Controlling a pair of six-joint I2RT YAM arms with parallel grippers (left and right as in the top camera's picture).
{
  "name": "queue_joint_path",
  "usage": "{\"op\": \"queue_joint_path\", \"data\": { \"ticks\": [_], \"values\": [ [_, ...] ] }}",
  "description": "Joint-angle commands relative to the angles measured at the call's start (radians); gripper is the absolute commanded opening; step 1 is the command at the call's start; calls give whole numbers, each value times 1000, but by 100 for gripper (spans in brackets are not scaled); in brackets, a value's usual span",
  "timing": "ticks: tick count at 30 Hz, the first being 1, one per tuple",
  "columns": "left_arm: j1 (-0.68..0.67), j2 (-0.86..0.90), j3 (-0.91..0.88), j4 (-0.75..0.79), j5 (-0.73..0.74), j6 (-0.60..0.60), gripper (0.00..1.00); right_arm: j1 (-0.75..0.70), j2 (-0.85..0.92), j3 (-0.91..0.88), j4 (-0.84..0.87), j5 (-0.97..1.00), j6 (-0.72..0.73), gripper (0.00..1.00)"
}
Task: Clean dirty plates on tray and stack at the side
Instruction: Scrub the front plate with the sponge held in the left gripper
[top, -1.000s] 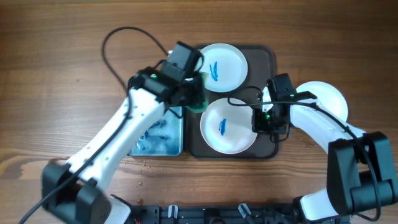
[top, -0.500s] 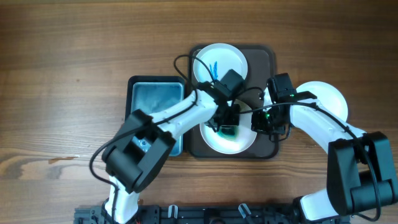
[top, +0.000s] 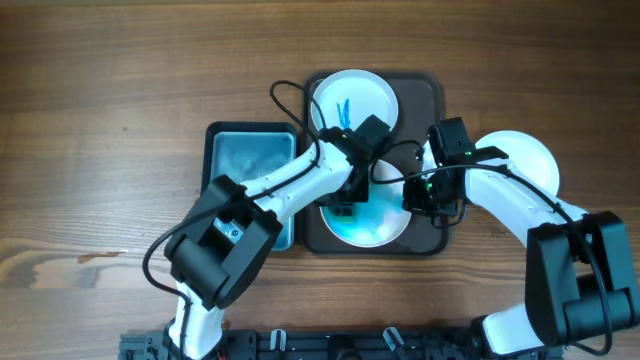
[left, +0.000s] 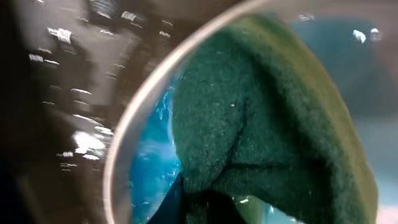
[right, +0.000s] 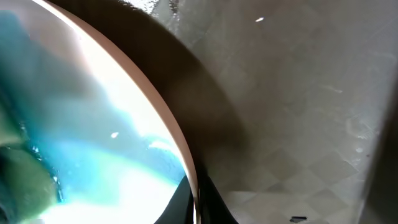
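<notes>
While left jaws, arm (top: 290, 180) slanted across, pinch a sponge (left: 267, 124) on the near plate (top: 390, 226), right jaws clamp its rim.

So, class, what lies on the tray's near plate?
A green sponge, gripped by the left gripper, and smeared blue liquid. The part of the plate under the sponge is hidden.
</notes>
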Motion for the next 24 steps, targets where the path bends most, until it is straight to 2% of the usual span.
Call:
{"op": "queue_joint_path", "data": {
  "ticks": [1,3,7,9,14,19,24],
  "values": [
    [39,40,-43,8,-176,-16,4,-6,32,-2,-9,89,23,4],
    [40,41,-44,66,-18,-16,4,-6,32,-2,-11,89,22,4],
    [27,41,-64,262,419,-10,4,-6,32,-2,-17,89,22,4],
    [11,42,-68,329,504,-14,4,-6,32,-2,-19,89,22,4],
    [-42,53,-68,391,527,-24,4,-6,32,-2,-20,88,23,4],
    [-64,77,-68,374,521,-24,4,-6,32,-2,-24,88,33,4],
    [-35,78,-68,297,364,-9,4,-6,32,-2,-23,88,39,4]
  ]
}}
